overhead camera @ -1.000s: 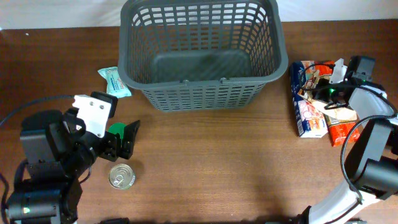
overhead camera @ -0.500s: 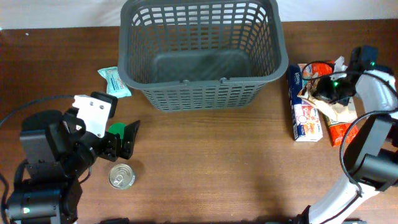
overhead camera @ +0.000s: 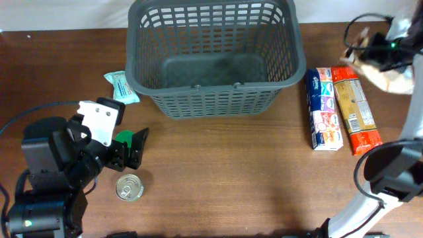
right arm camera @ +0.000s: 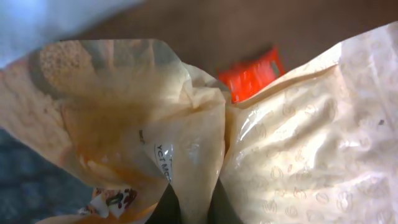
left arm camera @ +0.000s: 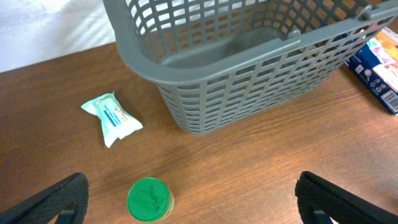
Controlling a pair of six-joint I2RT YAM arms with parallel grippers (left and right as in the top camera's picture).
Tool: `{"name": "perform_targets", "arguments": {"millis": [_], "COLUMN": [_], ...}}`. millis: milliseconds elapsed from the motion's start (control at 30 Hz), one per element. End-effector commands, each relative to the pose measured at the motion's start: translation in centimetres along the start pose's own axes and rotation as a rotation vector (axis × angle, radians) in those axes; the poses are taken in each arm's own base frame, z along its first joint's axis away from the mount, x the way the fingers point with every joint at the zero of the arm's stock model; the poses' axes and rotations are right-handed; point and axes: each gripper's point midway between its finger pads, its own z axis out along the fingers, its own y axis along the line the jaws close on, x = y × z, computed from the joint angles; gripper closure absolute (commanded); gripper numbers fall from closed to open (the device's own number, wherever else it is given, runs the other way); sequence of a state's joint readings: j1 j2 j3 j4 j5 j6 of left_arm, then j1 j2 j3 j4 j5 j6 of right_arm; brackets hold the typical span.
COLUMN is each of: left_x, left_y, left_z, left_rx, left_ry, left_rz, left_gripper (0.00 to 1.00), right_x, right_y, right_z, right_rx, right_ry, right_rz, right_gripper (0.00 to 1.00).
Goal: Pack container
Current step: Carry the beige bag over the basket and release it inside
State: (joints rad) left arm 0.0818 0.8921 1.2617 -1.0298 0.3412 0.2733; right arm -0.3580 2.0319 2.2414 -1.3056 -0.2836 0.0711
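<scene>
Right gripper (overhead camera: 373, 54) raised right of container (overhead camera: 215, 99), clamping one beige bag (right arm camera: 124, 112) (crumpled). Left gripper (overhead camera: 137, 149) high, jaws spread. One each: blue box (overhead camera: 322, 109), orange box (overhead camera: 355, 109), tin (overhead camera: 129, 189), wipes packet (overhead camera: 121, 86).

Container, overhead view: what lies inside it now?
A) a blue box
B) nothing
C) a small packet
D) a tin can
B: the container shows a bare floor through its open top; the can, blue box and small packet all lie on the table outside it.
</scene>
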Motion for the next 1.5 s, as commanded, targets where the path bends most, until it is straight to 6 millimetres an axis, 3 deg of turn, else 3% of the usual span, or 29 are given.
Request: {"name": "perform_targets", "arguments": {"millis": [0, 200, 367, 533, 567, 733, 867, 1133, 1300, 1467], "left_x": [0.0, 0.0, 0.0, 0.0, 0.0, 0.0, 0.0, 0.0, 0.0, 0.0], "left_y": [-0.1, -0.1, -0.1, -0.1, -0.1, -0.1, -0.1, -0.1, -0.1, -0.1], "left_z": [-0.1, -0.1, -0.1, -0.1, -0.1, -0.1, -0.1, -0.1, -0.1, -0.1], "left_rx": [0.008, 0.008, 0.008, 0.008, 0.008, 0.008, 0.008, 0.008, 0.008, 0.008], "left_ry": [-0.006, -0.006, -0.006, -0.006, -0.006, -0.006, -0.006, -0.006, -0.006, -0.006], "left_rz": [0.009, 0.009, 0.009, 0.009, 0.009, 0.009, 0.009, 0.009, 0.009, 0.009], "left_gripper": [0.01, 0.01, 0.01, 0.01, 0.01, 0.01, 0.01, 0.01, 0.01, 0.01], "right_x": [-3.4, -5.3, -3.7, 0.3, 2.2, 7.4, 11.6, 17.7, 18.4, 18.4], "right_y": [3.8, 10.0, 19.3, 28.0, 31.2, 37.7, 40.9, 44.4, 45.2, 45.7], "right_z": [-6.3, -13.6, -17.6, -17.7, -17.3, -15.4, -12.3, -6.3, -3.6, -3.7], "right_rx": [-0.057, -0.13, -0.287, -0.41, -0.458, -0.547, -0.59, -0.702, -0.721, -0.742], "right_ry": [-0.183, -0.385, -0.504, -0.52, -0.522, -0.512, -0.457, -0.349, -0.326, -0.344], "right_rz": [-0.055, -0.187, -0.48, -0.777, -0.887, -1.19, -1.404, -1.662, -1.688, -1.688], "right_gripper": [0.96, 0.96, 0.96, 0.96, 0.96, 0.96, 0.96, 0.96, 0.96, 0.96]}}
